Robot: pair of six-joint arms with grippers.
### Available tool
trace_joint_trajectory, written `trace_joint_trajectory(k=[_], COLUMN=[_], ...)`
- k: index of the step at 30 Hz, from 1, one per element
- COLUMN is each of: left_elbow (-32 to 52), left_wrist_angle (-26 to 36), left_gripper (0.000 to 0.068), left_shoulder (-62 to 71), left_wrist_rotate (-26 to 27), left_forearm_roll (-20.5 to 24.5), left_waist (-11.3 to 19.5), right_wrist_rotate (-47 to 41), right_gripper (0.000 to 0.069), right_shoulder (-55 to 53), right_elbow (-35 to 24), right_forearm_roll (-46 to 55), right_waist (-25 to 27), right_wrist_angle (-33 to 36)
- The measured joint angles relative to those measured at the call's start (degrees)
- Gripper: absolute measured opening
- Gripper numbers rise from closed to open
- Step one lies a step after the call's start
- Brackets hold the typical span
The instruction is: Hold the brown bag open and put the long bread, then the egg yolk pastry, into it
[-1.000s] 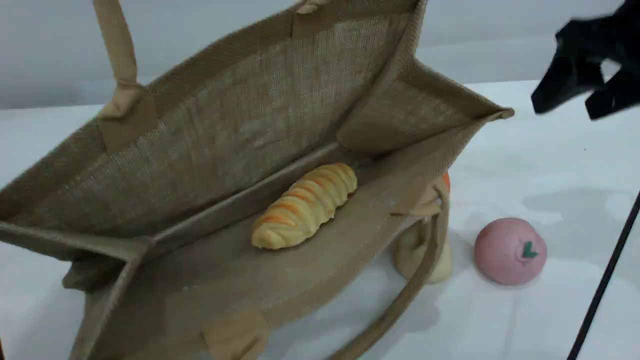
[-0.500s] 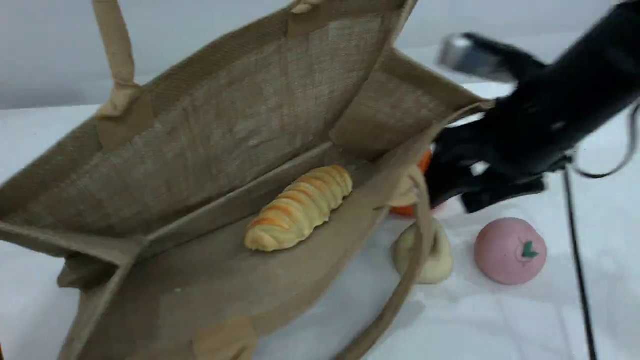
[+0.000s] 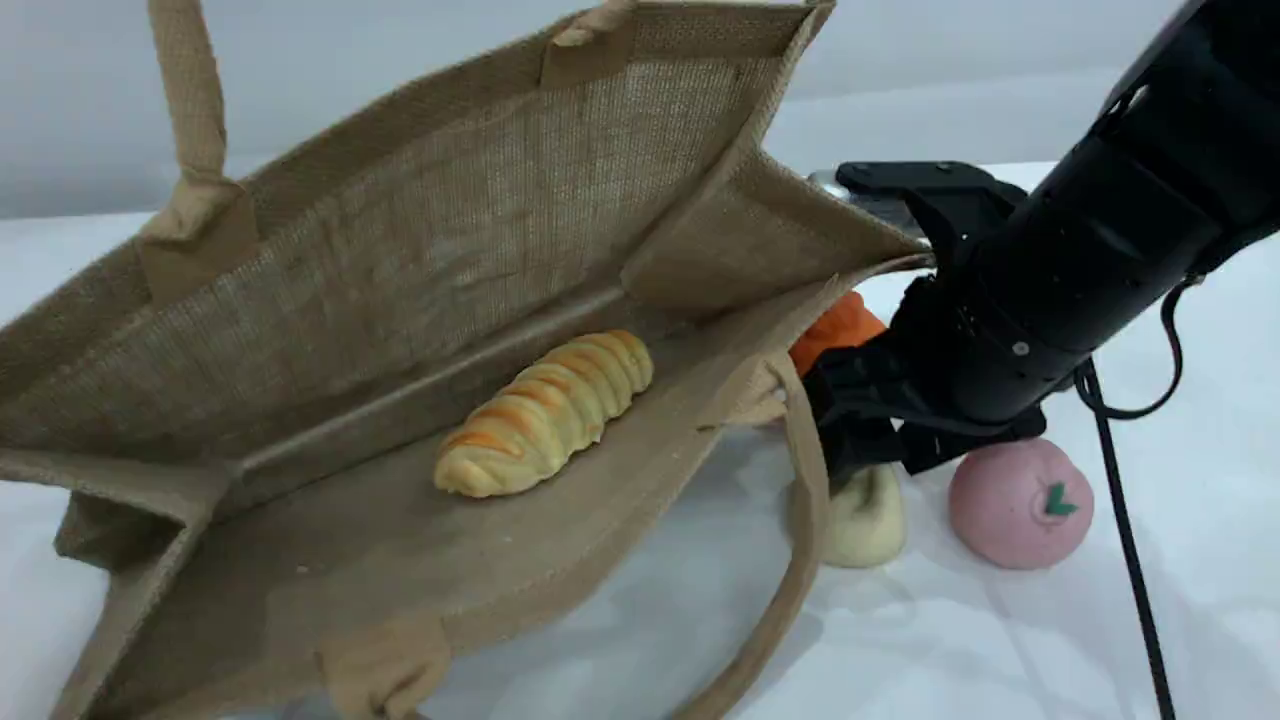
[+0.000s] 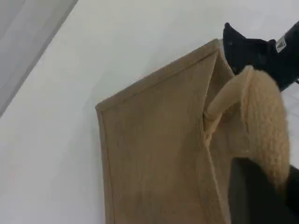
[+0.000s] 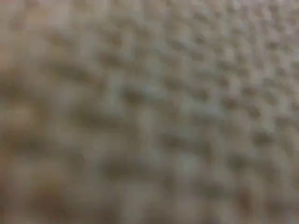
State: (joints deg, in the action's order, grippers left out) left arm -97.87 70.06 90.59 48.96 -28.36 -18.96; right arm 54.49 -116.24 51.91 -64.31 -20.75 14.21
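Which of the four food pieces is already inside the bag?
The long bread, striped yellow and orange, lying in the brown bag. The egg yolk pastry, pink ball and orange piece sit outside it.

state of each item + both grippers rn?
brown bag: tipped on its side, mouth held open
long bread: inside bag
egg yolk pastry: on table, outside bag
pink ball: on table
left gripper: shut on bag handle
right gripper: open, above pastry

The long bread (image 3: pixel 545 414) lies inside the brown bag (image 3: pixel 420 250). Right of the bag sits the egg yolk pastry (image 3: pixel 862 517), my right gripper (image 3: pixel 850 440) directly above it.
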Motion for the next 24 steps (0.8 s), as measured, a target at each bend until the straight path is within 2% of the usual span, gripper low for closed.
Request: trace_joint_trajectory(k=[3, 6, 13, 16, 24], left_elbow=[0.0, 0.0, 0.0, 0.0, 0.0], left_wrist_angle=[0.0, 0.0, 0.0, -0.05, -0.23], left_gripper=[0.0086, 0.0086, 0.0086, 0.0086, 0.0086], left_shoulder=[0.0, 0.0, 0.0, 0.0, 0.0], left_wrist_rotate=[0.0, 0.0, 0.0, 0.0, 0.0], left_forearm_roll=[0.0, 0.0, -0.07, -0.14, -0.34], left_waist=[0.0, 0.0, 0.0, 0.0, 0.0], right_wrist_rotate=[0.17, 0.17, 0.22, 0.22, 0.09], right_gripper=[0.047, 0.0385, 0.0071, 0.0045, 0.0042], right_shoulder=[-0.94, -1.78, -1.83, -1.0, 4.34], right_elbow=[0.0, 0.0, 0.0, 0.0, 0.0], right_forearm_roll=[0.0, 0.0, 0.12, 0.33, 1.0], right_waist=[0.0, 0.0, 0.0, 0.2, 4.42], right_wrist_angle=[0.0, -0.26, -0.39, -0.68, -0.82])
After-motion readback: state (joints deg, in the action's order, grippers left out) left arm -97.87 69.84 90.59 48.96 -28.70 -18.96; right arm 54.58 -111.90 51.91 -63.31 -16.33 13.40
